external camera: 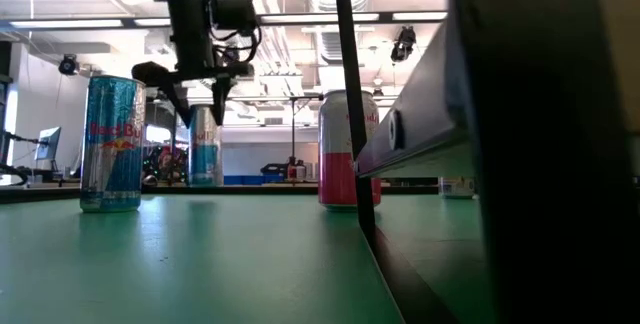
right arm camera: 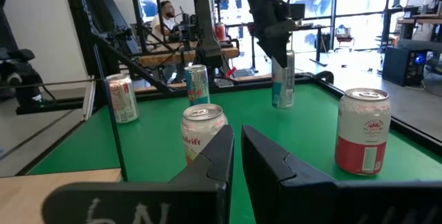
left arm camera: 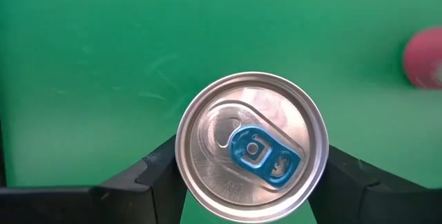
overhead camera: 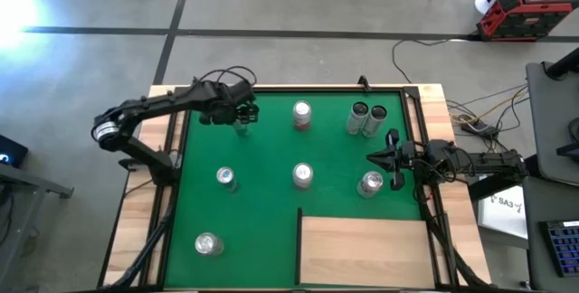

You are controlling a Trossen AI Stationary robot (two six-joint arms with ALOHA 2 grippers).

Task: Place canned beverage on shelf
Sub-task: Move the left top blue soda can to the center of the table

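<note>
The shelf (overhead camera: pixel 366 250) is bare. Upright cans (overhead camera: pixel 302 175) dot the green mat (overhead camera: pixel 262 162), with open lanes between them.

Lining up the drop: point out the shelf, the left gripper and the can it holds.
shelf (overhead camera: pixel 366 252), high view, bare wood centre.
left gripper (overhead camera: pixel 241 119), high view, between the fingertips.
can (left arm camera: pixel 252 148), left wrist view, lid by the blue tab.

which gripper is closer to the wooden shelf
Right. The right gripper waits shut at the mat's right edge, a short way from the shelf. The left gripper is at the far-left part of the mat, closed around a can.
</note>
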